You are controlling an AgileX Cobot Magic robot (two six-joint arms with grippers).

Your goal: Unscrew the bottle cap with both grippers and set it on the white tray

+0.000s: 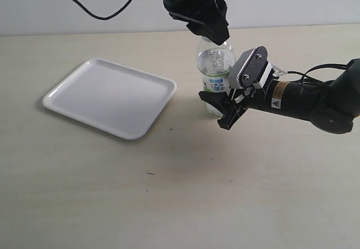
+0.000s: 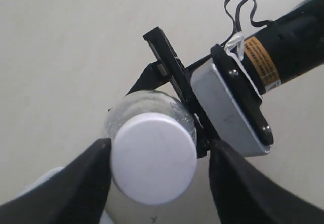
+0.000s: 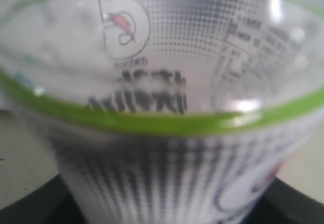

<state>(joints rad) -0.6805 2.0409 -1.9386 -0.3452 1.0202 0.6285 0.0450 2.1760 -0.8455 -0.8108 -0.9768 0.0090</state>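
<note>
**Cap still on the bottle, both tools at work**

Exterior view: the bottle (image 1: 215, 63) stands upright on the pale surface (image 1: 169, 193), just right of the white tray (image 1: 109, 100) and not touching it. The tray lies flat with nothing on it. The left tool (image 1: 216, 35) comes down from above and covers the top of the bottle, so the bottle cap is hidden here. The right tool (image 1: 212, 111) reaches in from the right, low down, with one black finger on each side of the bottle's lower body, closed on it.

Left wrist view: the bottle cap (image 2: 154, 158) sits on the neck, seen from above as a plain white disc. The left tool's two dark fingers (image 2: 71, 188) flank it. One meets the cap's rim and the other stands just short of it with a thin gap, so this tool is spread slightly wider than the cap and not clamped. Beside the bottle, the right tool's grey plate (image 2: 228, 110) and a black finger press against the bottle's side.

Right wrist view: the bottle's label (image 3: 152, 183) fills the frame, blurred, crossed by a green band (image 3: 152, 124)
</note>
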